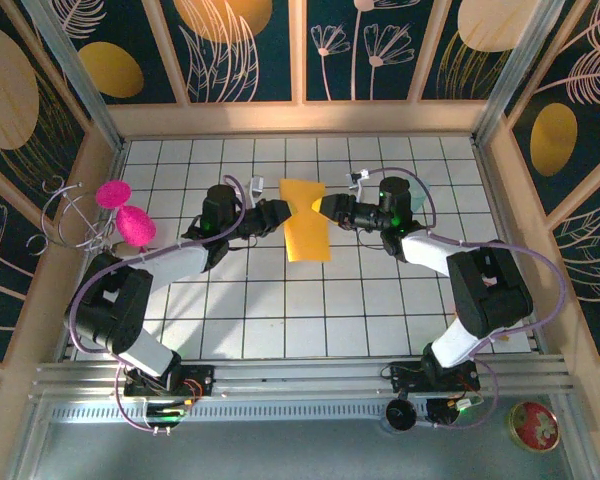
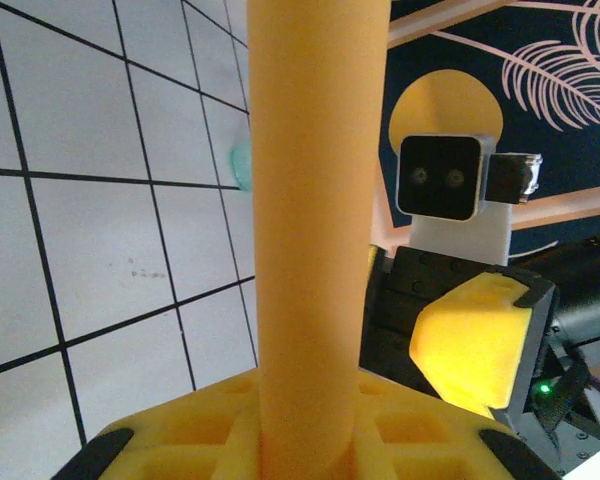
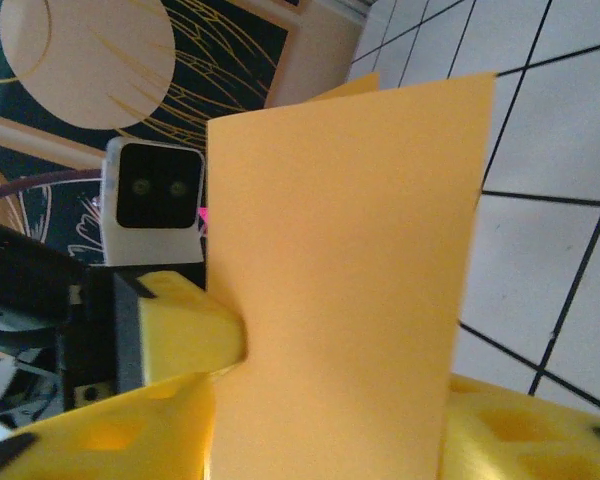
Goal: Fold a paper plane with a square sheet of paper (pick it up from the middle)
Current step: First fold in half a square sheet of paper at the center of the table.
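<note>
Square sheet of paper (image 1: 305,228), folded, is held roughly level at upper centre of the frame, above the tiled desk (image 1: 380,310), between the two arms. Left claw (image 1: 277,214) is clamped on its left edge. Right claw (image 1: 327,207) straddles the right edge with its jaws apart, not pinching.

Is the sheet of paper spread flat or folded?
Folded: the sheet of paper shows a second layer behind its top edge.

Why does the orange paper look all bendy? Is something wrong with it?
The paper does look odd. It only looks narrow in the middle, where the tips of the left gripper and the right gripper cover its side edges. No tear shows.
</note>
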